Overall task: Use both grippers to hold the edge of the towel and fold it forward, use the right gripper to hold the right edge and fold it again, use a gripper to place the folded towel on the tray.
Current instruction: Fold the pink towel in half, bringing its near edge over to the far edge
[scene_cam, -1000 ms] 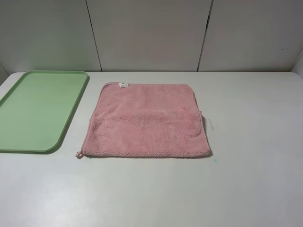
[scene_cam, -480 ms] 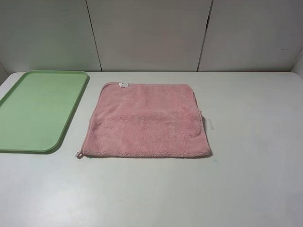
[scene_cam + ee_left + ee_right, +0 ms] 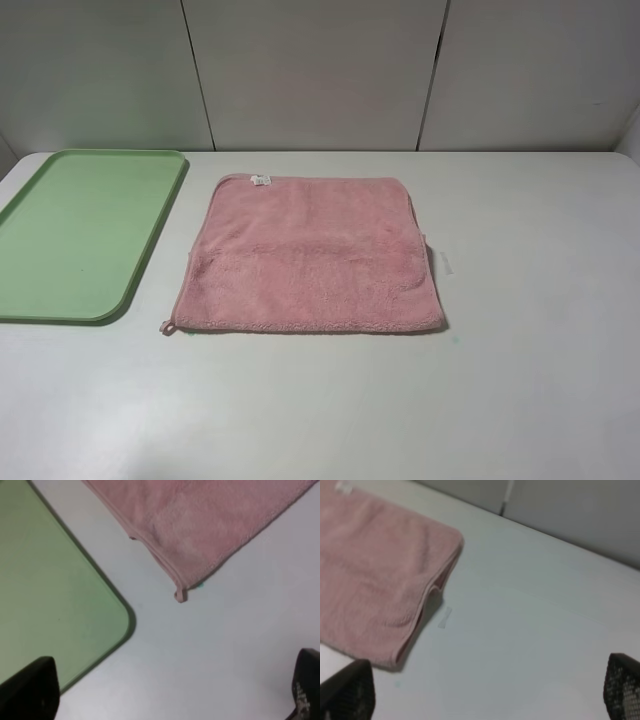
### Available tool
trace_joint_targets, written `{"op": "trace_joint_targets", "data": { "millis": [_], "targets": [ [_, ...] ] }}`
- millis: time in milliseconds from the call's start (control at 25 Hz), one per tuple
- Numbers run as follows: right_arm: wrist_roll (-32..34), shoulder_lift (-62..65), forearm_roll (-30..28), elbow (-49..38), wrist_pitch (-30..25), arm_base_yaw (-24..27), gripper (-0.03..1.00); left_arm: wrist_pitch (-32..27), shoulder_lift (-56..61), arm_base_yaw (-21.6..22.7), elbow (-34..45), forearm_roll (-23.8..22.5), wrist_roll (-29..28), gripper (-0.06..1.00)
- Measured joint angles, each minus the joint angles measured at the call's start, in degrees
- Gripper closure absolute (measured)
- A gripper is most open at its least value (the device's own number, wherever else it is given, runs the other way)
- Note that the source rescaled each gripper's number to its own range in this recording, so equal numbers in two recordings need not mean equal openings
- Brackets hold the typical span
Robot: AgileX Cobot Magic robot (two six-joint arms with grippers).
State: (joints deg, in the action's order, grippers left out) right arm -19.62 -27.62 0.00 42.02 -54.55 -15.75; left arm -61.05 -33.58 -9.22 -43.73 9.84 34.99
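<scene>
The pink towel (image 3: 310, 255) lies flat in the middle of the white table (image 3: 540, 300). Nothing is touching it. It has a small white label (image 3: 260, 180) on its far edge and a little loop (image 3: 167, 327) at its near left corner. A soft line runs across its middle from left to right.

The green tray (image 3: 85, 235) lies to the left of the towel, just beside it but not touching. A tiny white strip (image 3: 446, 262) lies on the table just right of the towel. A grey wall (image 3: 310, 70) stands behind the table.

The high view shows the whole towel and most of the tray, but no arms at all. Only the wrist views show the grippers.

The left gripper (image 3: 167, 692) hangs over the bare table near the loop and a rounded corner of the tray. Its two black fingers (image 3: 30, 690) are spread wide, with nothing between them.

The right gripper (image 3: 482, 690) hangs over the table to the right of the towel. Its fingers (image 3: 345, 690) are spread wide too and hold nothing. This view shows something the high view hardly does: the towel's right edge looks like two layers.
</scene>
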Motion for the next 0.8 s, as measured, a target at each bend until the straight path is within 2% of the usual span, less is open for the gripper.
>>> {"op": "trace_joint_targets", "data": {
  "millis": [240, 480, 600, 800],
  "targets": [
    [-11.57, -4.74, 0.00, 0.00, 1.32, -4.40, -0.03, 0.07, -6.87, -6.48, -0.54, 0.00, 5.57, 0.03],
    [-23.35, -10.14, 0.00, 0.00, 1.69, -5.83, -0.03, 2.29, -15.76, -13.80, -0.72, -0.17, 11.89, 0.03],
    [-28.22, -13.15, 0.00, 0.00, 3.45, -5.83, -0.03, 4.77, -20.41, -15.52, -0.72, -0.21, 13.84, 0.03],
    [-32.10, -19.34, 0.00, 0.00, 6.29, -5.83, -0.03, 7.28, -26.49, -16.74, -0.72, -0.67, 16.00, 0.03]
  ]
}}
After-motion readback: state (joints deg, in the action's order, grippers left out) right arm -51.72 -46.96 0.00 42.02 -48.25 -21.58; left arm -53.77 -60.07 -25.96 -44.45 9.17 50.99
